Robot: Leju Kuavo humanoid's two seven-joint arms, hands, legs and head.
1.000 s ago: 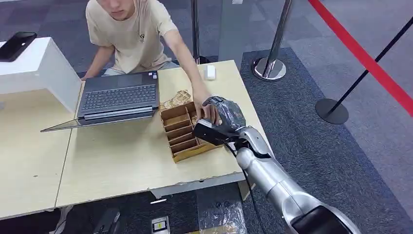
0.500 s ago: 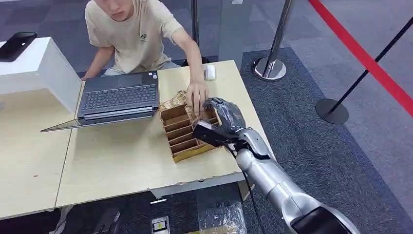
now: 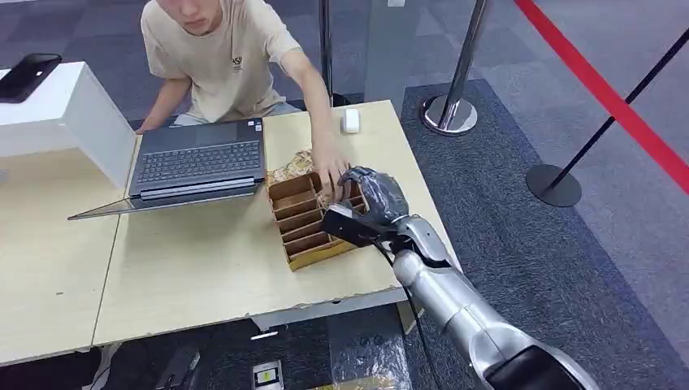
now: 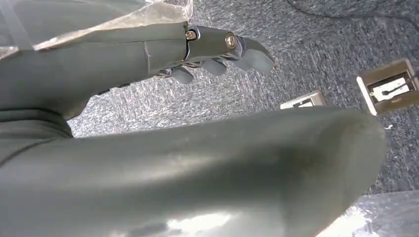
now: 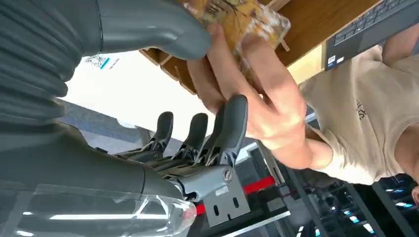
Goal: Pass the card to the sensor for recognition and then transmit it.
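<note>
A wooden slotted card box stands on the table's right part, by the laptop. My right hand hovers at its right end, thumb and dark fingers apart. A person's hand reaches in between them. It holds a yellow-brown patterned card in a clear sleeve, close to my thumb tip; whether my thumb touches the card is unclear. More patterned cards lie behind the box. The black sensor rests on a white stand at the far left. My left hand hangs over the carpet, holding nothing.
An open laptop sits left of the box, with the person seated behind it. A white mouse lies at the table's far right corner. Stanchion bases and a red belt stand on the carpet to the right.
The person's hand left my right hand's side, rose over the far end of the box, then came back down against my hand. My right hand stayed about in place.
</note>
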